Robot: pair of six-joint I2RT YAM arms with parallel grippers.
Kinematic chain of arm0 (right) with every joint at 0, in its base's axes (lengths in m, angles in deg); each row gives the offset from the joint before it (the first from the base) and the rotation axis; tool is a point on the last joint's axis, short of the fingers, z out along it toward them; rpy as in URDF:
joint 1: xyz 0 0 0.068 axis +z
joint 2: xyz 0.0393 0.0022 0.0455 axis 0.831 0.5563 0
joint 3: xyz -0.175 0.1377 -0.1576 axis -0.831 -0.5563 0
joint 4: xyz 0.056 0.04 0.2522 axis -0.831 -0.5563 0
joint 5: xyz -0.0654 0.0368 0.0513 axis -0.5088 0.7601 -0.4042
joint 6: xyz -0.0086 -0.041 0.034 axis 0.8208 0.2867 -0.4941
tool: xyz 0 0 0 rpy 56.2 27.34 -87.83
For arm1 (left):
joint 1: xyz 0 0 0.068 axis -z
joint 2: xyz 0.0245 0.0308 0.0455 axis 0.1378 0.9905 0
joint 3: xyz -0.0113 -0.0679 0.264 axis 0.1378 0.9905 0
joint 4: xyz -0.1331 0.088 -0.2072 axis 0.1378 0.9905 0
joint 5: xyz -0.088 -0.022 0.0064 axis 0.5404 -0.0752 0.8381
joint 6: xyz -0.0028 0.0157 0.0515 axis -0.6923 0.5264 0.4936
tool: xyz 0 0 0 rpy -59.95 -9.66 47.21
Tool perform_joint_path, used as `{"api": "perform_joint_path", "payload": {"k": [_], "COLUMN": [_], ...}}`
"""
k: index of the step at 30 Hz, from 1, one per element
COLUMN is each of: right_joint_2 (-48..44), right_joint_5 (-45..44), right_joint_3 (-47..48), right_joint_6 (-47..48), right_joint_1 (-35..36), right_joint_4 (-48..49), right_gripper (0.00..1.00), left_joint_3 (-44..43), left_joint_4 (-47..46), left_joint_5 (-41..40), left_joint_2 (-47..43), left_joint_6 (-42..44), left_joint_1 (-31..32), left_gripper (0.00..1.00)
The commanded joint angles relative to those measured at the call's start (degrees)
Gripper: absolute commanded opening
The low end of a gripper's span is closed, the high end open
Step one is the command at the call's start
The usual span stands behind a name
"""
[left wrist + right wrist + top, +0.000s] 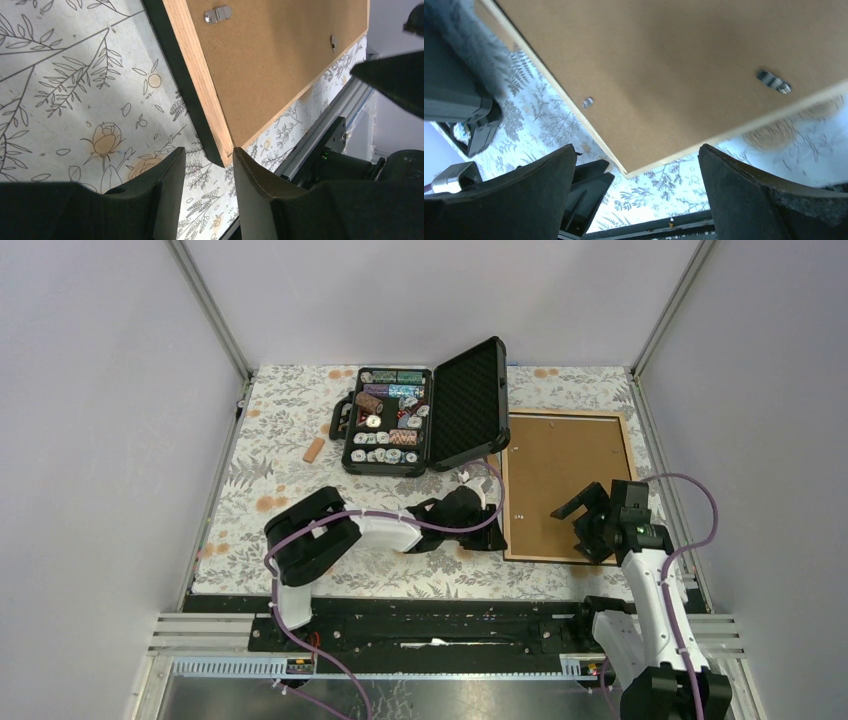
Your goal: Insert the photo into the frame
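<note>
The frame [565, 485] lies back-side up on the right of the table, its brown backing board [280, 65] showing inside a light wood rim with a black outer edge. The photo is out of view. My left gripper [497, 538] is at the frame's near-left corner. In the left wrist view that corner pokes between the fingertips of the left gripper [209, 155]; the right finger touches the wood, the left finger stands apart from the black edge. My right gripper [588, 525] hovers wide open over the frame's near edge, nothing between the fingers of the right gripper [636, 155].
A black case of poker chips [420, 415] stands open at the back centre, its lid raised next to the frame's far-left corner. A small brown piece [314, 450] lies left of it. Metal clips [217, 13] hold the backing board. The table's front rail runs close by on the near side of the grippers.
</note>
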Motion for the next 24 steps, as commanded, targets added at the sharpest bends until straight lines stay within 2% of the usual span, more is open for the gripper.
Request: {"api": "perform_joint_path", "payload": {"k": [1, 7, 20, 24], "right_joint_2": [-2.3, -5.4, -1.5, -1.5], "right_joint_5": [-7.1, -8.9, -9.8, -9.1], "right_joint_3": [0.0, -1.4, -3.1, -4.8], "right_joint_6": [-8.6, -11.3, -10.3, -11.4], "right_joint_1": [0.2, 0.2, 0.2, 0.2], "right_joint_4": [-11.5, -13.3, -4.8, -2.8], "right_gripper": [1.0, 1.0, 0.99, 0.98], "left_joint_3": [-2.7, -3.5, -5.1, -4.4], "left_joint_4": [-0.7, -0.5, 2.7, 3.3], "left_joint_5": [-2.0, -2.0, -2.7, -3.2], "left_joint_2": [1.5, 2.9, 6.3, 6.2], "left_joint_6": [0.9, 1.0, 0.9, 1.0], "left_joint_1": [0.4, 0.5, 0.8, 0.8], "left_gripper": [0.44, 0.42, 0.37, 0.32]}}
